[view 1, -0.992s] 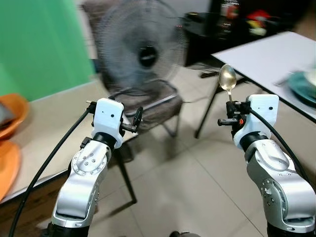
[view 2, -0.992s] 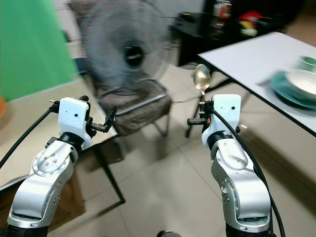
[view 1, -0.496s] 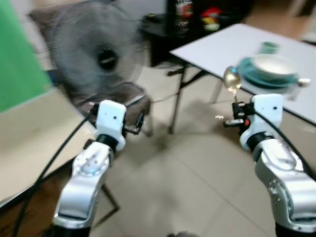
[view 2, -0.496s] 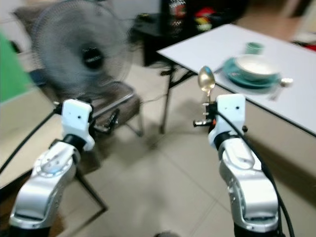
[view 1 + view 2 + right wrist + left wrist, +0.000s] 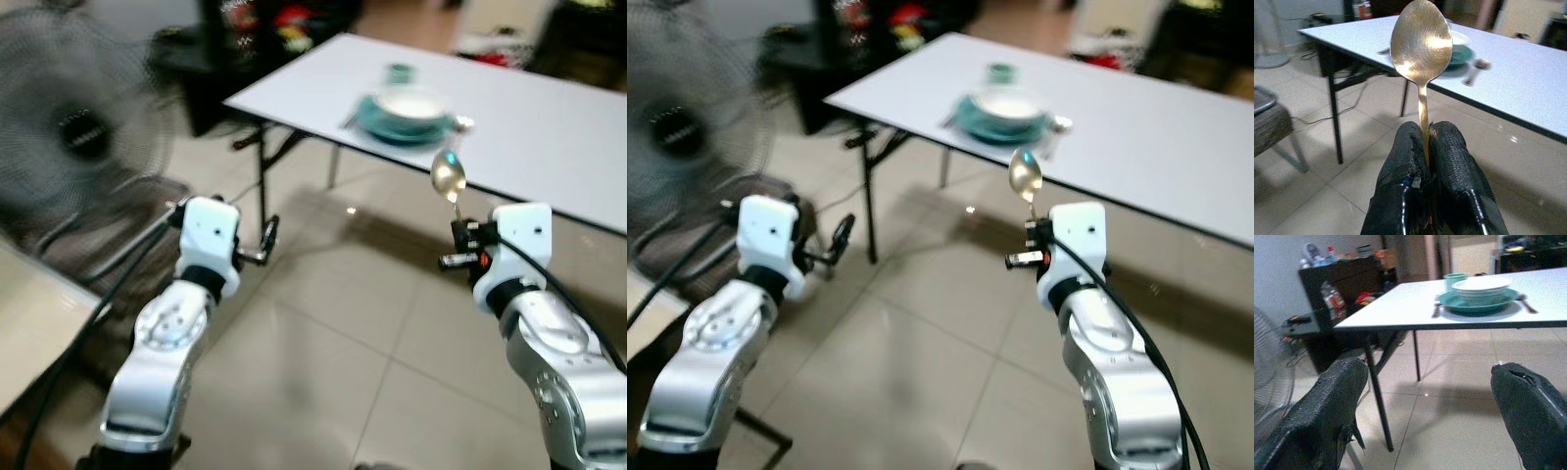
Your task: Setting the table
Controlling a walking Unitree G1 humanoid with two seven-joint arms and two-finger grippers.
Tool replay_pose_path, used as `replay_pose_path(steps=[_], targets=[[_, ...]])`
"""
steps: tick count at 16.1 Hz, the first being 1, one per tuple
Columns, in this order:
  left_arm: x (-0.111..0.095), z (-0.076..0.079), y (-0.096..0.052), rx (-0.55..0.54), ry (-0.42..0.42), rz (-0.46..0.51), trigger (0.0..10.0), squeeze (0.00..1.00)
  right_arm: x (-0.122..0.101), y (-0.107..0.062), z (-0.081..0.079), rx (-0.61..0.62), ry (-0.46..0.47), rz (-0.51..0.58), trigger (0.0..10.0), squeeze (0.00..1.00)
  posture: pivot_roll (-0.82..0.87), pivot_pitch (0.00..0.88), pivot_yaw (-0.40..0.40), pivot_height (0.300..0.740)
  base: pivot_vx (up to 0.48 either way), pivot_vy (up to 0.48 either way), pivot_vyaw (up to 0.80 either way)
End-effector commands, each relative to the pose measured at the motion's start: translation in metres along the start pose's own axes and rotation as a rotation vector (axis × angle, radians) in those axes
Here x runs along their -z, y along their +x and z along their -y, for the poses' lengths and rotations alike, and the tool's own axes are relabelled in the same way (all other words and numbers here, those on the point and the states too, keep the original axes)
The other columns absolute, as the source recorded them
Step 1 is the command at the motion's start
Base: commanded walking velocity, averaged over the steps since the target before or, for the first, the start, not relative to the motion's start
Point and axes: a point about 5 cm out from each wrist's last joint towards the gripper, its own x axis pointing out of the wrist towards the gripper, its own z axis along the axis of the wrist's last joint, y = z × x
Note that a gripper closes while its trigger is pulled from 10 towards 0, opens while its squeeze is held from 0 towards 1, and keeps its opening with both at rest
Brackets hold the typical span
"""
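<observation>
1. Right gripper is raised chest-high, fingers pinched tight on a gold spoon, bowl pointing up, short of the white table.
2. Left gripper is raised too, fingers spread wide, holding nothing.

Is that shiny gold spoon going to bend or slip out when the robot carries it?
The spoon looks like polished metal, so it is probably stiff and won't flop. The right gripper pinches only the thin handle, with the bowl standing above, so it might twist or slide if bumped. Its smooth surface likely makes it a bit slippery.
</observation>
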Motion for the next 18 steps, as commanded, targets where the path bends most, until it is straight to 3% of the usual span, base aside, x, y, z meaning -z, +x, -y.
replay_pose_path(steps=[1, 6, 12, 18], targets=[[-0.0020, 0.0028, 0.0005, 0.007, 0.000, 0.010, 10.0, 0.00, -0.0031, -0.0042, 0.0056, 0.034, 0.001, 0.009, 10.0, 0.00, 0.06, 0.000, 0.023, 0.740, 0.000, 0.000, -0.80], [-0.0025, 0.0017, 0.0010, 0.000, -0.012, 0.031, 10.0, 0.00, 0.0009, -0.0093, 0.0117, 0.102, -0.002, -0.003, 10.0, 0.00, 0.05, 0.000, 0.038, 0.740, 0.000, 0.000, -0.80], [-0.0066, 0.0086, -0.0011, 0.039, -0.009, 0.071, 10.0, 0.00, -0.0018, -0.0092, 0.0092, 0.097, -0.007, 0.009, 10.0, 0.00, 0.04, 0.000, 0.038, 0.740, 0.050, 0.000, -0.75], [-0.0038, 0.0074, -0.0015, 0.048, -0.008, 0.056, 10.0, 0.00, -0.0031, -0.0096, 0.0036, 0.074, -0.015, 0.030, 10.0, 0.00, 0.04, 0.000, 0.044, 0.740, 0.358, 0.000, 0.00]])
